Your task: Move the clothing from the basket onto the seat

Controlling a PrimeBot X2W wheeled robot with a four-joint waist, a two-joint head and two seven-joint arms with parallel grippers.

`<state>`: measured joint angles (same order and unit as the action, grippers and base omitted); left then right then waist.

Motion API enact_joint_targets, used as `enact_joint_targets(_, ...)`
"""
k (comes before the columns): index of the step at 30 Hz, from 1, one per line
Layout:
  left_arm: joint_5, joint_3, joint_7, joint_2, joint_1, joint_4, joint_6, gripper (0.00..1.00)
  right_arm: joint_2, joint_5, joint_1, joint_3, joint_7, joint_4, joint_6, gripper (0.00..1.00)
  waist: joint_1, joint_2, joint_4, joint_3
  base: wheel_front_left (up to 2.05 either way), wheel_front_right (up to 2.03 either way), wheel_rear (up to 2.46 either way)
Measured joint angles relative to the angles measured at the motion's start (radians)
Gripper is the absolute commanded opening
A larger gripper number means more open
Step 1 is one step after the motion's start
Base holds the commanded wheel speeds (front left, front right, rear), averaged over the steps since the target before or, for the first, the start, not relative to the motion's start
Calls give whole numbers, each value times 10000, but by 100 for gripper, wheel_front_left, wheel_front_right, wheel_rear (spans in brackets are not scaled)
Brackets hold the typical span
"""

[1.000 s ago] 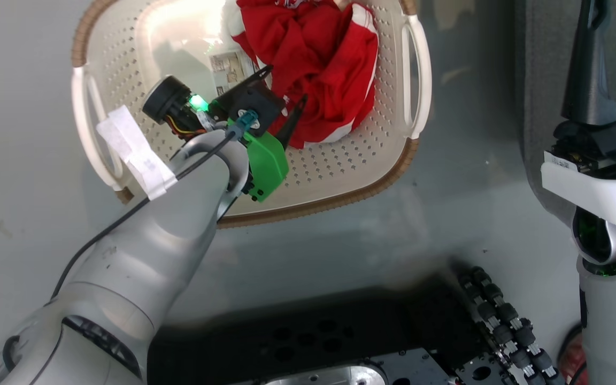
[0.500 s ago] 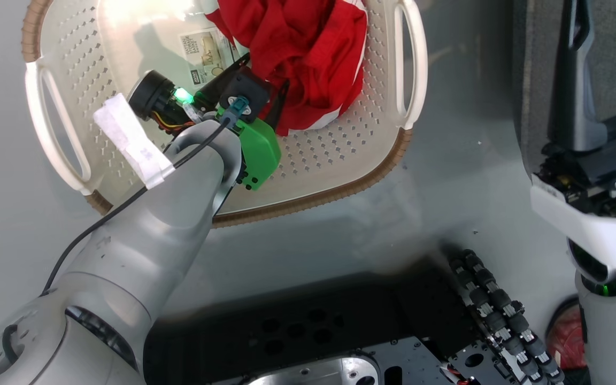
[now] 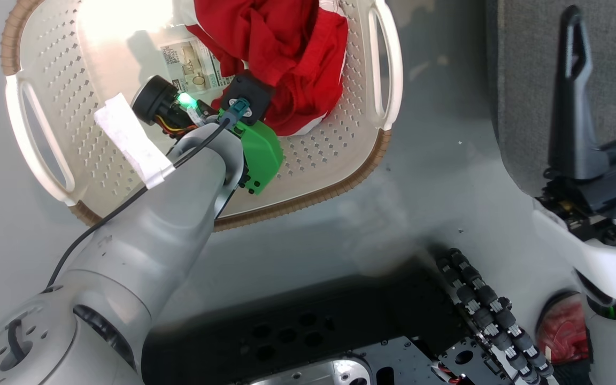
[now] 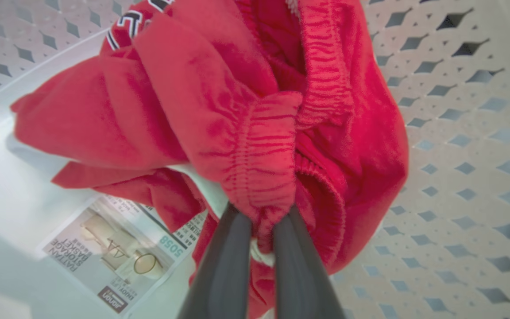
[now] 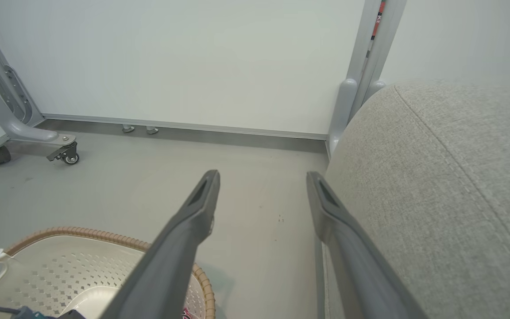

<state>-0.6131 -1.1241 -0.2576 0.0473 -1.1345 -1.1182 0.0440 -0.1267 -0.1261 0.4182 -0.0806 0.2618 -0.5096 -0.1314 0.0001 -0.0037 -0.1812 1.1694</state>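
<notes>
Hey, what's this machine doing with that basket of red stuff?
The robot is unloading laundry. Its left gripper is shut on a gathered, elastic edge of the red clothing, which still lies inside the cream perforated basket. The right gripper is open and holds nothing, poised next to the grey seat where the clothing should go. So the grab is made, but the lift-out is not yet done.

Looks like a lab or test room staged as a home corner. Bare grey floor (image 5: 117, 190), plain white wall panels (image 5: 193, 57), metal frame (image 5: 9, 122) on a caster (image 5: 70, 158) at left, grey sofa seat (image 5: 436, 186) at right, laundry basket (image 5: 60, 266) lower left.
</notes>
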Motion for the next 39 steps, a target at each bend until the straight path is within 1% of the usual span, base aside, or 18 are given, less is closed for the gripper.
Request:
enact_joint_targets(3, -109, -82, -21, 2, -32, 153, -17, 0, 82, -56, -13, 190, 0, -71, 0, 100, 0, 0, 30, 11, 0, 0, 0)
enact_joint_targets(6, -84, -67, -48, 4, -113, 614, -107, 0, 100, -61, 36, 278, 0, -54, 0, 100, 0, 0, 129, 27, 0, 0, 0)
enact_joint_targets(9, -19, 178, -50, 4, -184, 1133, -169, 0, 286, -261, 364, 441, 0, -56, 0, 100, 0, 0, 274, 42, 0, 0, 0)
enact_joint_targets(15, 702, 637, -50, 8, -179, 1845, -98, 0, 374, -303, 1008, 445, 0, 140, 0, 100, 0, 0, 510, -43, 0, 0, 0)
enact_joint_targets(18, 1097, 1172, -63, 10, 216, 2288, -98, 0, 430, -303, 1055, 449, 0, 324, 0, 100, 0, 0, 591, -291, 0, 0, 0)
enact_joint_targets(25, 1946, 2688, -63, 111, 1924, 3480, 88, 0, 512, -291, 726, 571, 0, 734, 0, 100, -1, 0, 697, -1377, 0, 0, 0)
enact_joint_targets(28, 2429, 3223, -63, 107, 2785, 3977, 174, 0, 537, -307, 430, 660, 0, 943, 0, 100, -1, 0, 735, -2019, 0, 0, 0)
enact_joint_targets(31, 2683, 3743, -63, 92, 3572, 4429, 213, 0, 564, -334, 132, 617, 0, 1197, 0, 100, -1, 0, 784, -2658, 0, 0, 0)
enact_joint_targets(35, 3101, 4412, -63, 77, 4450, 5041, 221, 0, 593, -334, -274, 437, 0, 1559, 0, 100, -1, 0, 868, -3538, 0, 0, 0)
enact_joint_targets(39, 3315, 5379, -63, 61, 5448, 5889, 127, 0, 671, -403, -655, 221, 0, 2038, 0, 100, -1, 0, 941, -4526, 0, 0, 0)
